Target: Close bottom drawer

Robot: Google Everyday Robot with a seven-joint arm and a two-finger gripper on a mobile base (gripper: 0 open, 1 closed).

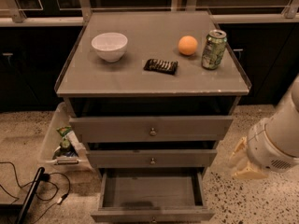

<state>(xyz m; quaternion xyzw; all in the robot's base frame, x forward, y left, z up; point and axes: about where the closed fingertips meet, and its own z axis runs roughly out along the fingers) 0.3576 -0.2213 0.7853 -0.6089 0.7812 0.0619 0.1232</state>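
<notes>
Grey wooden bottom drawer (152,192) wide open; gripper (240,162) low beside it, right, state unclear.

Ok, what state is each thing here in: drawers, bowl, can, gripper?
Slim grey bottom drawer with round knob: pulled out, nothing visible inside.
Mid-sized grey drawer: not pulled out.
Tallest grey drawer: not pulled out.
White ceramic bowl: upright.
Green drinks can: upright.
Gripper: low beside the drawers, touching nothing.

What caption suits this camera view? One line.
Open bottom drawer, gripper low beside the cabinet.
</notes>
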